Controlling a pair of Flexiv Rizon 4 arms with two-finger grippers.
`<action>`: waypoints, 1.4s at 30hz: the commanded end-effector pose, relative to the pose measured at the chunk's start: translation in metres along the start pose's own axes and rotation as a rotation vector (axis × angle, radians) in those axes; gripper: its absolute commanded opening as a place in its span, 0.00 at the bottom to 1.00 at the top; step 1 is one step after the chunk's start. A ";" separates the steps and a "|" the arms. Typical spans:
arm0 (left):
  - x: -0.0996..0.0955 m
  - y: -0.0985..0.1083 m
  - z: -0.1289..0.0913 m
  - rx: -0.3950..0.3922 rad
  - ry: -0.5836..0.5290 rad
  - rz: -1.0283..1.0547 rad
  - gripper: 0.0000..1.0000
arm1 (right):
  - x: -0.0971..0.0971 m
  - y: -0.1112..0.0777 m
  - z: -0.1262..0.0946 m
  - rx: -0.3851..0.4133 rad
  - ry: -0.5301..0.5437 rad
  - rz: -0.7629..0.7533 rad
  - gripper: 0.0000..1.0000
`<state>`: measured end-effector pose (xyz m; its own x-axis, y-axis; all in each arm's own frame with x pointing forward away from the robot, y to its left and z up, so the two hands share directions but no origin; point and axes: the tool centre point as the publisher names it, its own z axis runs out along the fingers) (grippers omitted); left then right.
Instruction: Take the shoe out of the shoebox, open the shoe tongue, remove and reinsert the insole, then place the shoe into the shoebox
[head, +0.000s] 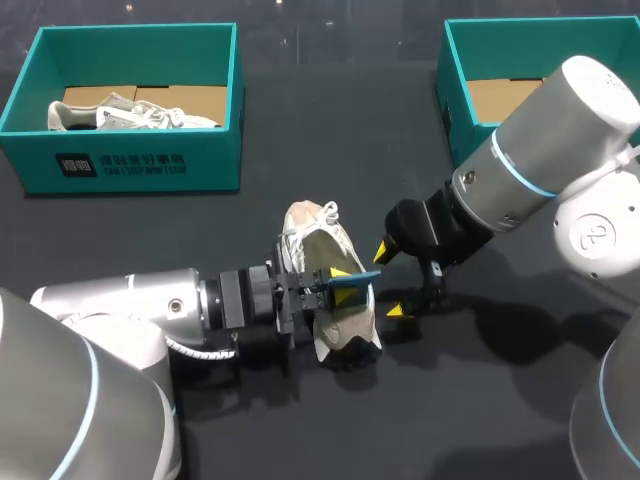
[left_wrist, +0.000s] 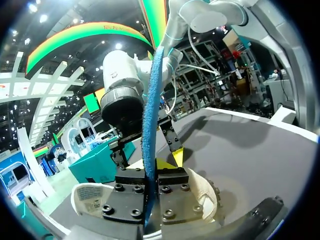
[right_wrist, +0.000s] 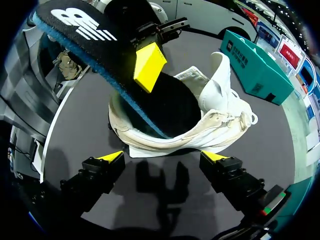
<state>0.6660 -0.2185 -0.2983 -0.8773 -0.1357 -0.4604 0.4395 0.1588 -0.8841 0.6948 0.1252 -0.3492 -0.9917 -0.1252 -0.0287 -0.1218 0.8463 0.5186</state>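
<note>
A white shoe (head: 322, 232) lies on the dark table in the middle, its tongue pulled back. My left gripper (head: 338, 284) hovers over the shoe's opening, shut on the insole (head: 352, 293), a thin pad with a black top and a blue underside. In the left wrist view the insole (left_wrist: 150, 120) stands edge-on between the left gripper's (left_wrist: 151, 186) fingers, above the shoe (left_wrist: 90, 197). The right wrist view shows the insole (right_wrist: 82, 37) partly lifted out of the shoe (right_wrist: 210, 120). My right gripper (head: 392, 282) (right_wrist: 164, 157) stands open just right of the shoe, touching nothing.
A teal shoebox (head: 130, 165) at the back left holds another white shoe (head: 130, 115). A second teal shoebox (head: 452, 90) stands at the back right, partly behind my right arm (head: 550, 150).
</note>
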 end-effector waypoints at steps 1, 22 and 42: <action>0.000 0.015 0.003 0.009 -0.006 0.039 0.00 | 0.001 0.000 0.001 0.002 -0.001 0.001 1.00; -0.010 0.040 -0.002 -0.006 -0.020 0.050 0.24 | 0.001 0.000 0.001 0.002 -0.001 0.001 1.00; 0.007 0.005 0.002 0.022 0.014 0.090 0.00 | 0.001 0.000 0.001 0.002 -0.001 0.001 1.00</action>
<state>0.6629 -0.2175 -0.3017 -0.8392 -0.1001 -0.5345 0.5190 0.1456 -0.8423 0.6948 0.1252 -0.3492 -0.9917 -0.1251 -0.0287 -0.1218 0.8463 0.5186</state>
